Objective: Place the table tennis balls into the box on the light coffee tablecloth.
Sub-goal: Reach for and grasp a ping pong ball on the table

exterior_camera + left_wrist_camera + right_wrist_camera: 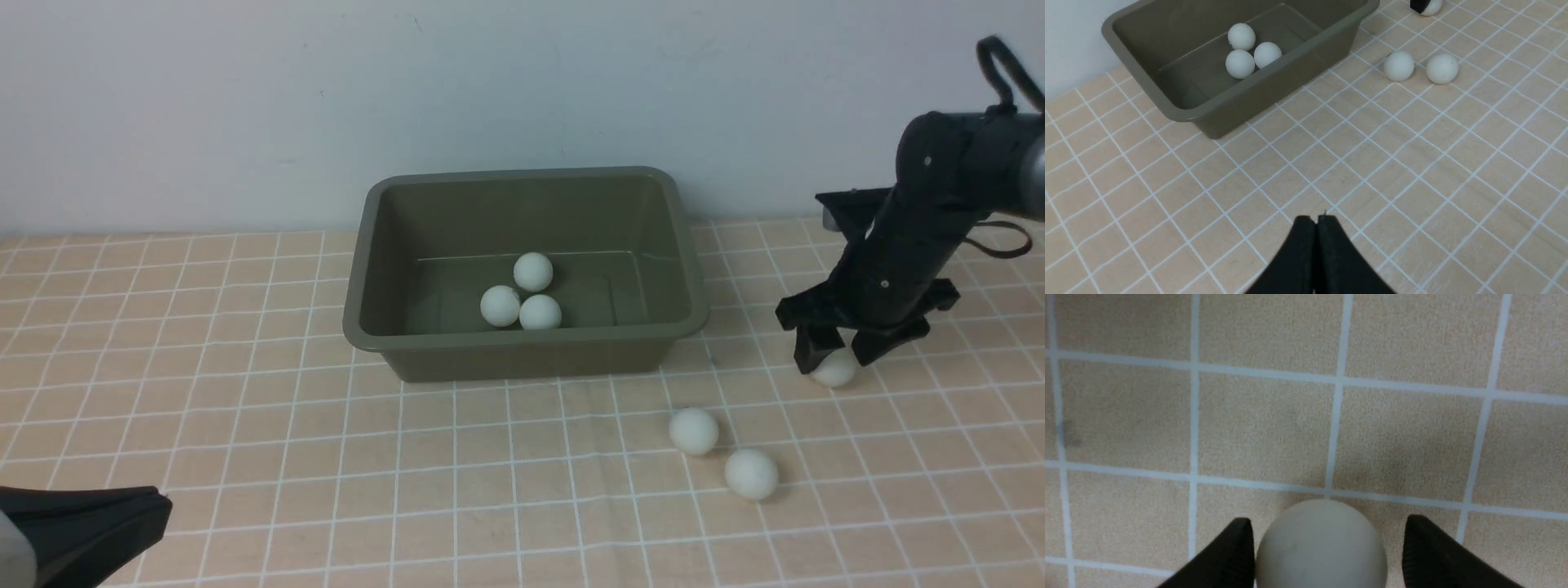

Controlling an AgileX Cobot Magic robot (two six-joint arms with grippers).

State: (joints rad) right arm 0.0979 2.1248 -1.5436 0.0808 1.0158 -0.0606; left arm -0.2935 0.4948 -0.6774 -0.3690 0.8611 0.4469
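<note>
White ball, right of the front frame, sits between the open jaws of my right gripper; three lie in the box. Next: close gently, lift; left gripper rests shut

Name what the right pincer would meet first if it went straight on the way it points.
The right pincer would likely meet the small matte white ball between its open jaws first, then the peach-tan gridded cloth beneath; depth is unclear.
</note>
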